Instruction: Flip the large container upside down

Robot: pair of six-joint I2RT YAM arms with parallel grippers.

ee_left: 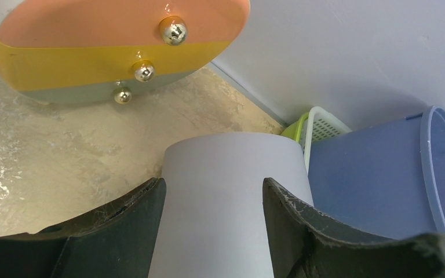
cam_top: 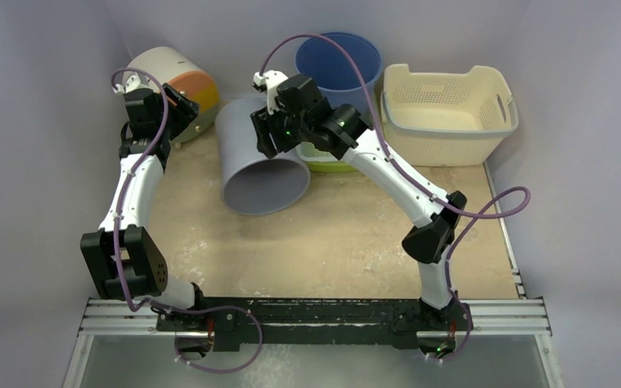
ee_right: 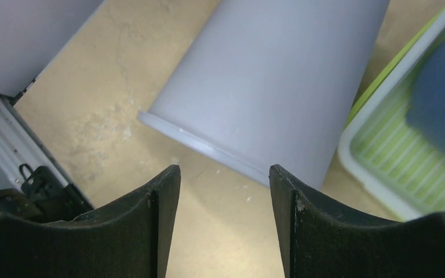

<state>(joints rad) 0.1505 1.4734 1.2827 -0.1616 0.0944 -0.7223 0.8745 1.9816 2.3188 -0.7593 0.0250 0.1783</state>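
Observation:
The large container (cam_top: 263,166) is a grey bin lying on its side mid-table, its open mouth turned toward the near edge. My left gripper (cam_top: 183,110) hovers at the bin's closed far-left end, open. In the left wrist view the grey wall (ee_left: 232,156) shows beyond and between the fingers of the left gripper (ee_left: 213,182). My right gripper (cam_top: 265,136) hangs open over the bin's upper right side. In the right wrist view the bin (ee_right: 278,75) and its rim lie just past the fingertips of the right gripper (ee_right: 225,169), with only bare table between them.
A round white drum with orange and yellow bands (cam_top: 174,81) sits at the back left. A blue bucket (cam_top: 338,65) stands behind the bin, and a green and white tray (cam_top: 327,162) is beside it. A cream basket (cam_top: 445,101) fills the back right. Walls close in on three sides.

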